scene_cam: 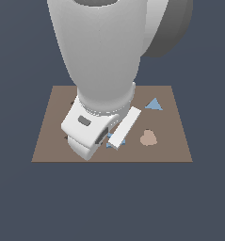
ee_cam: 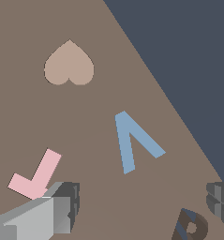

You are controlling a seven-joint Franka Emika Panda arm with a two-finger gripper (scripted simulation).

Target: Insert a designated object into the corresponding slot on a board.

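Exterior view: arm (scene_cam: 102, 56) fills the middle, its gripper (scene_cam: 110, 139) low over the brown board (scene_cam: 170, 146). A blue triangle (scene_cam: 154, 104) and a tan heart (scene_cam: 148, 138) lie toward the exterior view's right. Only a blue sliver of the V piece (scene_cam: 121, 141) shows beside the hand.

Wrist view: fingers (ee_cam: 62, 206) spread wide, holding nothing. V piece (ee_cam: 133, 140) lies flat on the board (ee_cam: 19, 122), between the fingertips and ahead of them. Pink T (ee_cam: 36, 174) by one finger. Heart (ee_cam: 69, 64) farther off. A dark R-shaped recess (ee_cam: 190, 227) near the other finger; V slot not visible.
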